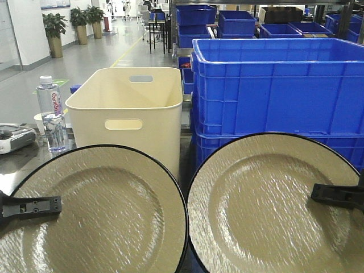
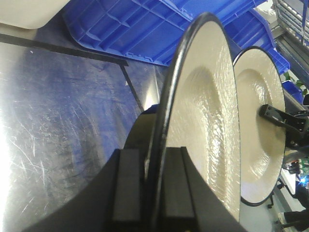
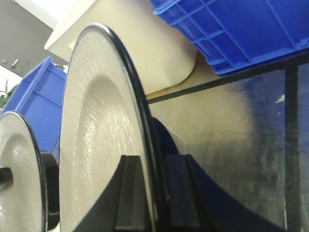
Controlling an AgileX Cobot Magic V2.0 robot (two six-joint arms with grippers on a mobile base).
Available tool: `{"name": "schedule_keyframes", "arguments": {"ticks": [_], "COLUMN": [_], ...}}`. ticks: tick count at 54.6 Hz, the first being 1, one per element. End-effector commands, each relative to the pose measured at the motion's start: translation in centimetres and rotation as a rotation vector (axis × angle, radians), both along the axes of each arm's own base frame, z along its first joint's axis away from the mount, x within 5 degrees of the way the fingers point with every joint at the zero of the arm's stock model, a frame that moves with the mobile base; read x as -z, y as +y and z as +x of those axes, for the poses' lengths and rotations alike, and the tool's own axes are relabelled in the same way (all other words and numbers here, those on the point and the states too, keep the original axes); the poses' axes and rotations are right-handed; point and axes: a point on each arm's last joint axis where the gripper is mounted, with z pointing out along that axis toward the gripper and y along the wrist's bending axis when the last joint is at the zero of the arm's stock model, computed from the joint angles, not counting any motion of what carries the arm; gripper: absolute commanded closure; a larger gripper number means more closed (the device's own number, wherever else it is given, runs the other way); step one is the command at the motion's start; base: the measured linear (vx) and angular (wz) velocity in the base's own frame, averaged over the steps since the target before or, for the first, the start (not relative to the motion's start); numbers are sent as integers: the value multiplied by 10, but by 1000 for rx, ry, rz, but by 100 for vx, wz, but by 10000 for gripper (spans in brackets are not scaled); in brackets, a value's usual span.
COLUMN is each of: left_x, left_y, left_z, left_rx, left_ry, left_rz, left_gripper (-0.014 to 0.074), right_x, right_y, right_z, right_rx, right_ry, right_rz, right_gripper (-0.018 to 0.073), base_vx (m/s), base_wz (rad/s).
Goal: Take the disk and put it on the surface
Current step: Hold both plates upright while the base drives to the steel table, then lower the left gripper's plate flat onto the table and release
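Left disk (image 1: 96, 216) and right disk (image 1: 267, 210), held on edge over the surface (image 2: 63, 111).
My left gripper (image 2: 153, 176) pinched the left disk's rim at 9 o'clock in the front view; my right gripper (image 3: 153, 181) pinched the right disk's rim at 3 o'clock. The disks stood side by side, rims nearly meeting. A cream bin (image 1: 128, 102) stood at 12 o'clock from the left disk, a blue crate (image 1: 278, 85) at 12 o'clock from the right.

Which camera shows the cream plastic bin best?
The front-facing view: the cream plastic bin shows nearly whole, with its open top and handle cutouts. The left wrist view catches just a corner; the right wrist view shows only part of its wall.
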Motion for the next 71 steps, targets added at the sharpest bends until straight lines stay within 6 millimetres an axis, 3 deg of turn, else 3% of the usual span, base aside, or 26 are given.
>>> {"name": "schedule_keyframes", "arguments": {"ticks": [1, 21, 29, 40, 46, 56, 71], "left_x": [-28, -27, -20, -3, 8, 37, 73], "left_y": [-4, -3, 1, -3, -12, -44, -67], "left_z": [-5, -1, 12, 33, 47, 71, 85], "left_rx": [4, -27, -120, -200, -227, -166, -140], "left_ry": [-84, -91, -103, -76, -29, 38, 146], "left_rz": [-139, -131, -86, -27, -54, -122, -65], "left_gripper": [595, 595, 595, 595, 595, 594, 532], "right_x": [-24, -30, -42, -54, -55, -55, -55], "right_y": [3, 1, 2, 0, 0, 0, 0], "right_z": [-3, 1, 1, 2, 1, 1, 1], "right_rx": [23, 59, 68, 69, 65, 64, 62], "right_ry": [-83, -107, -161, -311, -319, -320, -322], "right_rz": [120, 198, 347, 373, 390, 388, 386], "right_gripper": [568, 568, 568, 568, 568, 568, 568], "base_vx": [0, 0, 0, 0, 0, 0, 0], "base_wz": [0, 0, 0, 0, 0, 0, 0]}}
